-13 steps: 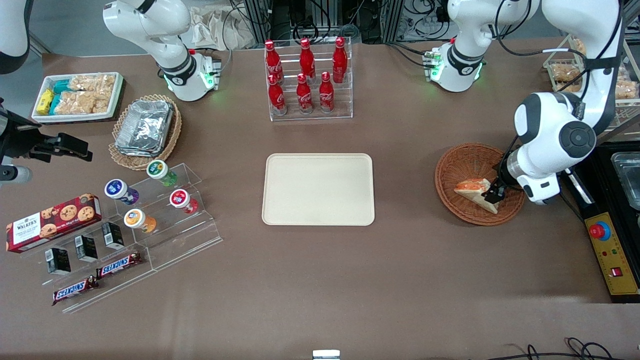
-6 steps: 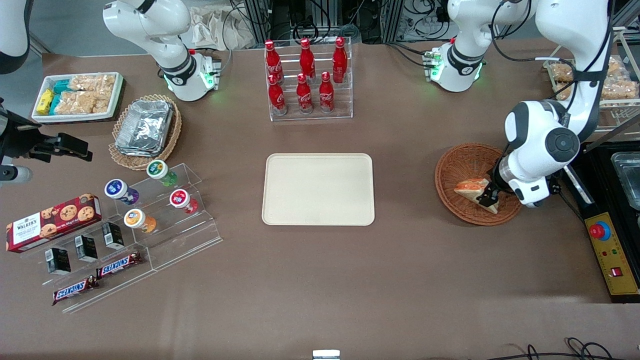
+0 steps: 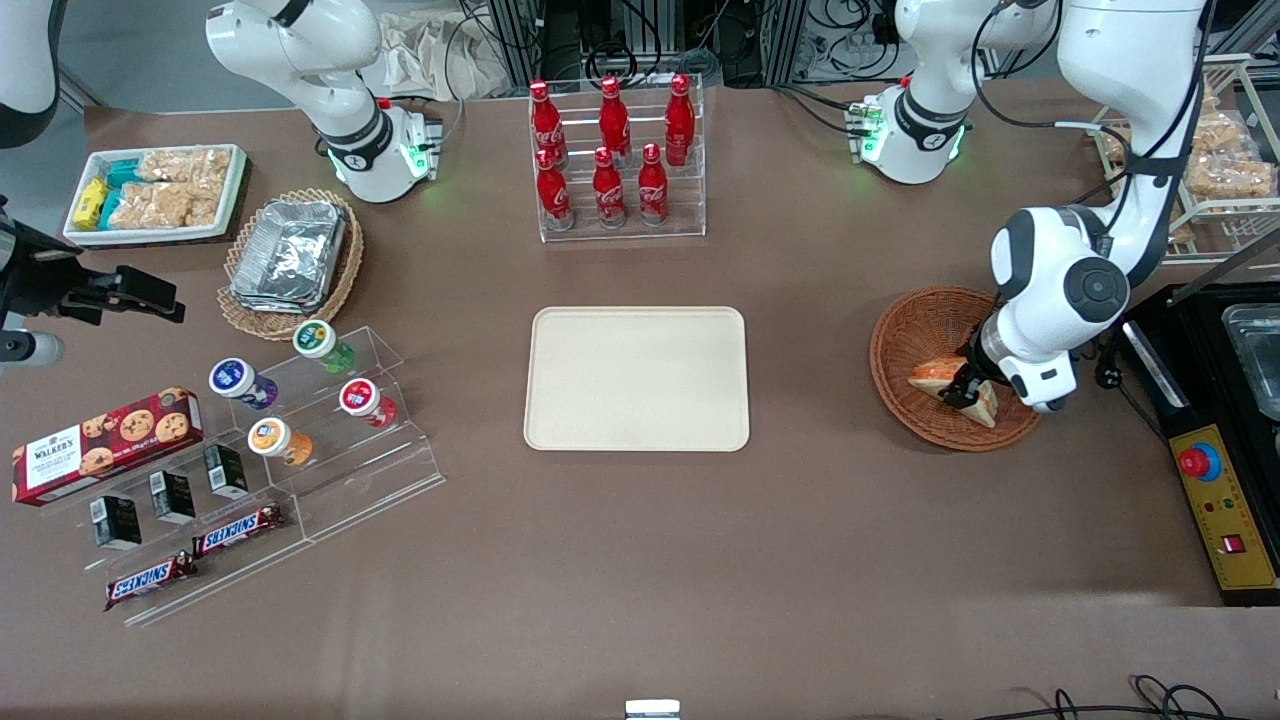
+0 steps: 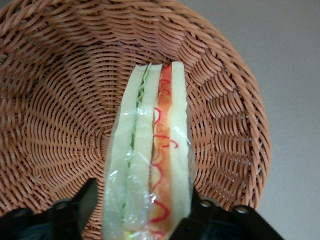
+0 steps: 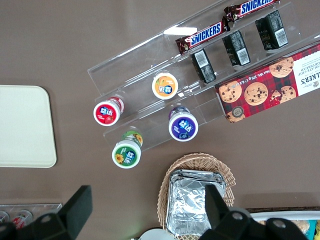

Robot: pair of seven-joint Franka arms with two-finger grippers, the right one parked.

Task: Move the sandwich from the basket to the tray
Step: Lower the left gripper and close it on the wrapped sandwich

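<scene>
The gripper [image 3: 968, 392] sat down in the basket [image 3: 905, 345], its two fingers [image 4: 200, 216] closing on the one sandwich [image 4: 149, 160], which stood on edge inside the wicker bowl. The step in hand seemed to be the grasp; next would likely come a straight lift clear of the rim, then a carry to the single tray [image 3: 637, 378], well apart and bare.

You are viewing the working arm [image 3: 1035, 262]: glossy white shells are covering its links, a dark grey round cap [image 3: 1097, 290] is marking the joint, black cables [image 3: 1150, 185] are trailing alongside, and green lights [image 3: 868, 142] are glowing at its base. Its black-fingered gripper [image 3: 968, 392] is closing on the sandwich [image 3: 930, 375] inside the basket [image 3: 905, 330].
</scene>
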